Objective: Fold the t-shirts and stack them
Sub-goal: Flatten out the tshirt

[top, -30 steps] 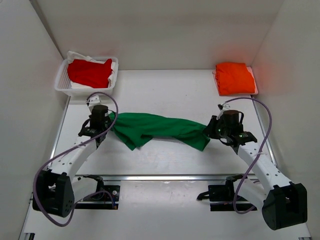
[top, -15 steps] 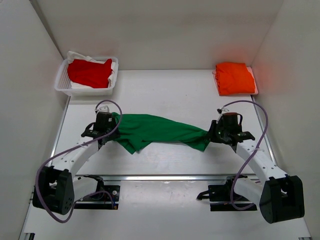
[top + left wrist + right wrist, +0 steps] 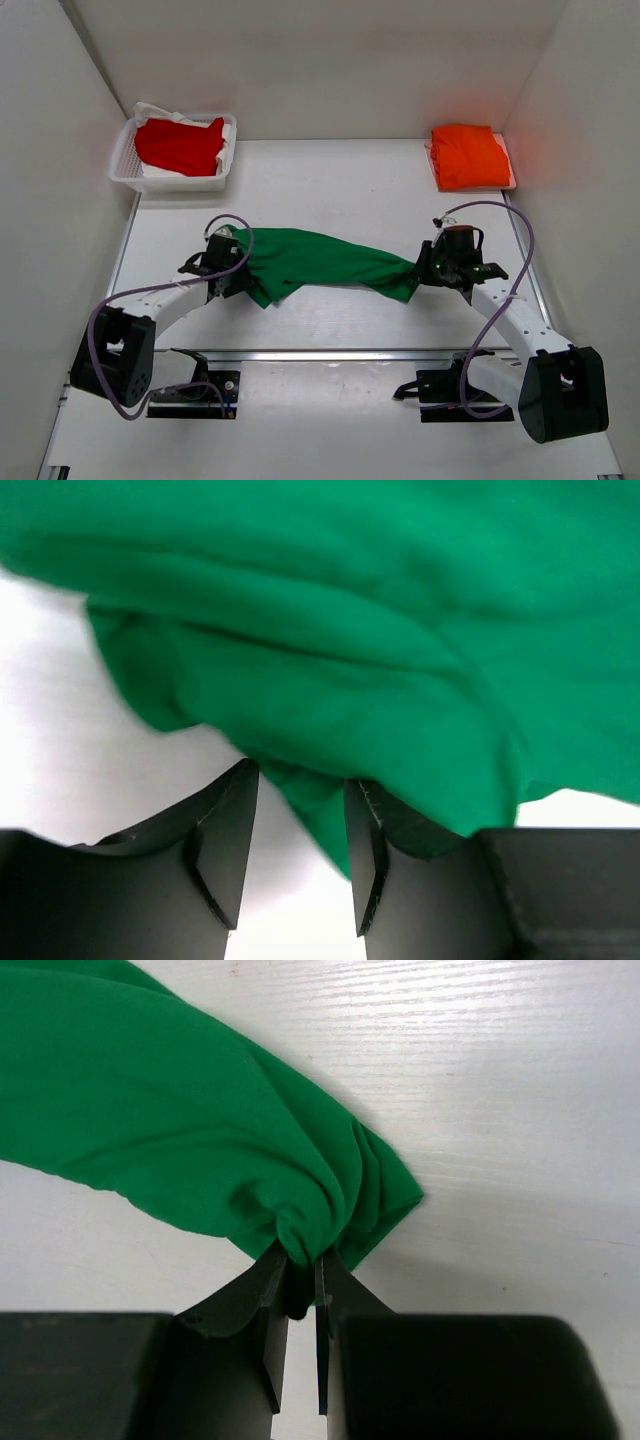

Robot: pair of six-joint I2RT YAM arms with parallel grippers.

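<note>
Table: a white flat tabletop [image 3: 330, 180] carried every item.
Green shirt: a bright green soft cloth t-shirt [image 3: 320, 262] lay mid-table as a rumpled band between the two arms, not yet flat.
Basket: a white plastic mesh basket [image 3: 122, 160] stood at the far left corner.
Red shirt: a red cloth t-shirt [image 3: 180, 145] lay crumpled inside that basket.
Orange shirt: an orange cloth t-shirt [image 3: 468, 155], already folded, sat at the far right corner, well apart from the green one.
Left gripper: the left gripper [image 3: 300, 820] had its jaws part-way in, and only an edge of the green cloth showed beyond the open gap at the tips; it held nothing yet.
Right gripper: the right gripper [image 3: 300, 1265] was clenched on a small pinch at the green shirt's right end.
Step in hand: judged to be spreading the green shirt. Once the left gripper has closed on the cloth, the arms should draw apart evenly and low, keeping both grips firm, so the cloth settles smooth before any fold.
</note>
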